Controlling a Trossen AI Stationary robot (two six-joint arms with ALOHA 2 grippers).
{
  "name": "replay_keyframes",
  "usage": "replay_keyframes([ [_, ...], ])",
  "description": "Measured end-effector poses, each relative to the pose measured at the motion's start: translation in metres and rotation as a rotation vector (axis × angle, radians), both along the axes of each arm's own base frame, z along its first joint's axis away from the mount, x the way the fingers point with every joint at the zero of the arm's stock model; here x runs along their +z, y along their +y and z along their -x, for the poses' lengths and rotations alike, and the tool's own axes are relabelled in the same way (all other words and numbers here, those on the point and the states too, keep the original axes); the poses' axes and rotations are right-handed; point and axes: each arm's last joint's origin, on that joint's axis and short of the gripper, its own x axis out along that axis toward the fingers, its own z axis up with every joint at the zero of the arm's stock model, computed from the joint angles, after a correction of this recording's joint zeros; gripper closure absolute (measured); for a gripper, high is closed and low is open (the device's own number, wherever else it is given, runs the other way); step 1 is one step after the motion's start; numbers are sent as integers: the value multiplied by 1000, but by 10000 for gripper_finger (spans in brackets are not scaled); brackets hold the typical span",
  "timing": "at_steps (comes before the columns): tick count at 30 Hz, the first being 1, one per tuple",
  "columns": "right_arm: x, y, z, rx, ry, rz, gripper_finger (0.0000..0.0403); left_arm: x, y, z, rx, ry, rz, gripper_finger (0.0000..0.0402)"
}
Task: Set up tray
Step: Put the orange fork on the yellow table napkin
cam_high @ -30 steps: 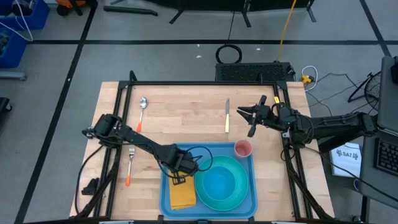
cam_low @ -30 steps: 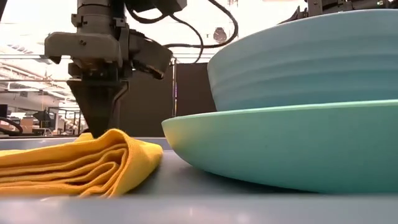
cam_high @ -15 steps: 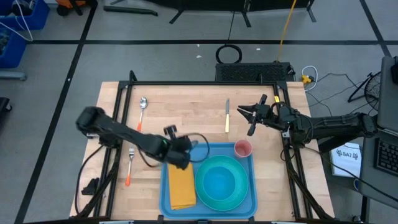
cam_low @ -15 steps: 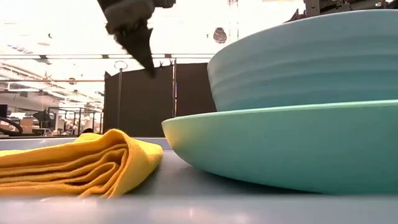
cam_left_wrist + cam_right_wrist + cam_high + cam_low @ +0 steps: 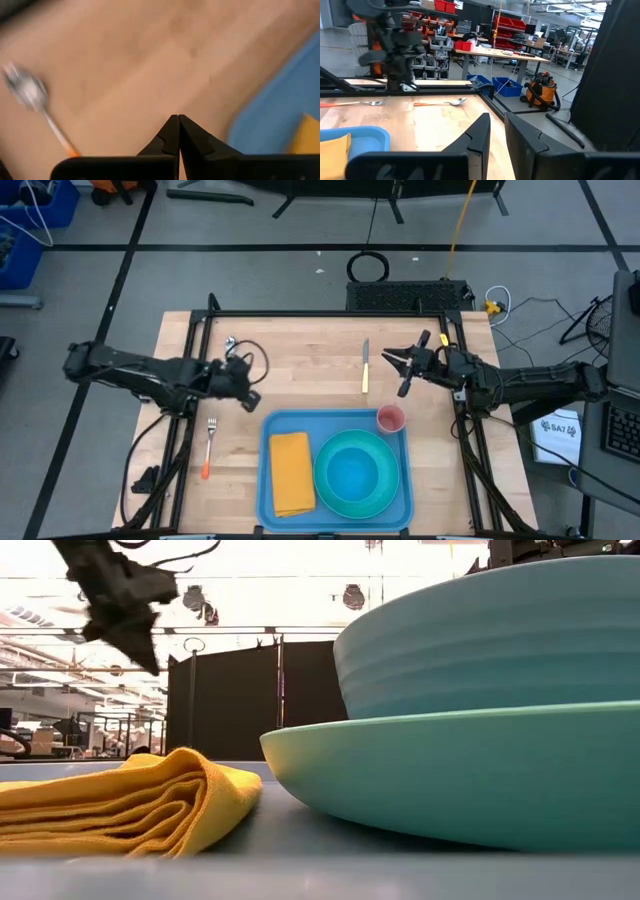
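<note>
High view: light-blue, round-cornered tray (image 5: 338, 424) carries napkin (image 5: 291, 471), plate (image 5: 326, 492), bowl (image 5: 353, 473) and cup (image 5: 390, 419); left gripper (image 5: 247, 370) pinched closed, right gripper (image 5: 398, 366) parted.

two dark, slender jointed arms with black cables looping along them; the left gripper (image 5: 243, 380) and right gripper (image 5: 400, 366) each end in two black, wedge-shaped tapering fingers (image 5: 172, 137)

One tray (image 5: 268, 480), plate (image 5: 325, 492), bowl (image 5: 354, 475), napkin (image 5: 291, 486), cup (image 5: 390, 419), knife (image 5: 365, 367), fork (image 5: 209, 447); probably one spoon (image 5: 230, 343).
</note>
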Motion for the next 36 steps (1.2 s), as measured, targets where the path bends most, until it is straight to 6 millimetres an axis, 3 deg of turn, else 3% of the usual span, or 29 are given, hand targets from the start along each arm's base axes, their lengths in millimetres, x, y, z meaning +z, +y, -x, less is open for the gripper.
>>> replay_keyframes([
  [6,0,-6,1,-36,4,9,353,-4,-8,33,190,188,172,400],
  [11,-1,-10,2,-63,17,8,353,-13,-25,46,368,397,324,400],
  [18,-2,-12,2,-72,27,19,353,-24,-59,36,471,440,511,401],
  [26,-2,-12,2,-70,38,33,353,-43,-91,34,640,599,571,400],
  [31,-2,-11,1,-13,29,21,353,-47,-94,33,677,583,535,379],
  [36,-2,-10,1,12,23,13,353,-51,-91,34,691,559,508,333],
])
